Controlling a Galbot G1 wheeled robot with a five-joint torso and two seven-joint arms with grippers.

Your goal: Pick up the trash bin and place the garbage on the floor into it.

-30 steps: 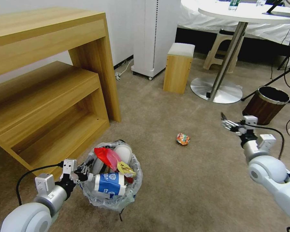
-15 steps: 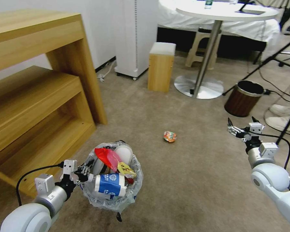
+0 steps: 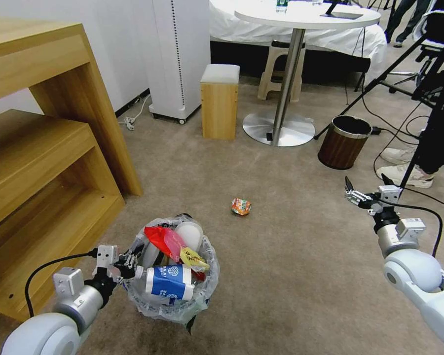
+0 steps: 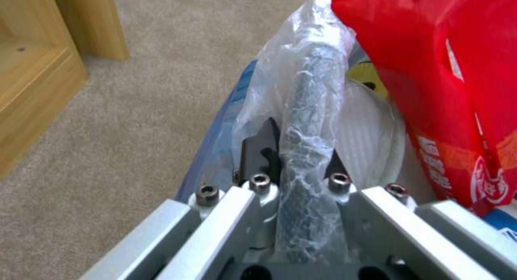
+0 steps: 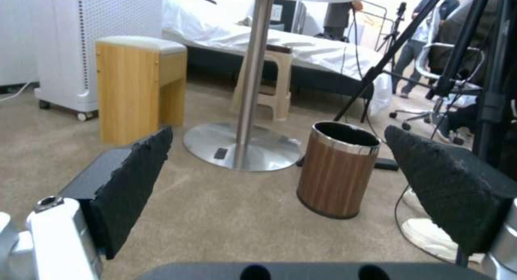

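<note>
Trash bin [image 3: 172,301] hangs low on the robot's left, rim [image 4: 311,110] pinched w/ its bag liner by the left end effector [image 3: 126,261]. Looks light but crammed, plastic slippery; rim grip seems right. Crumpled wrapper [image 3: 240,206] on the carpet ahead, between both arms; prob soft and light, best taken across its body. Right end effector [image 3: 367,195] empty, jaws apart. Vs half a sec ago the view swung: wrapper sits further left, brown bin [image 3: 344,142] too.
</note>
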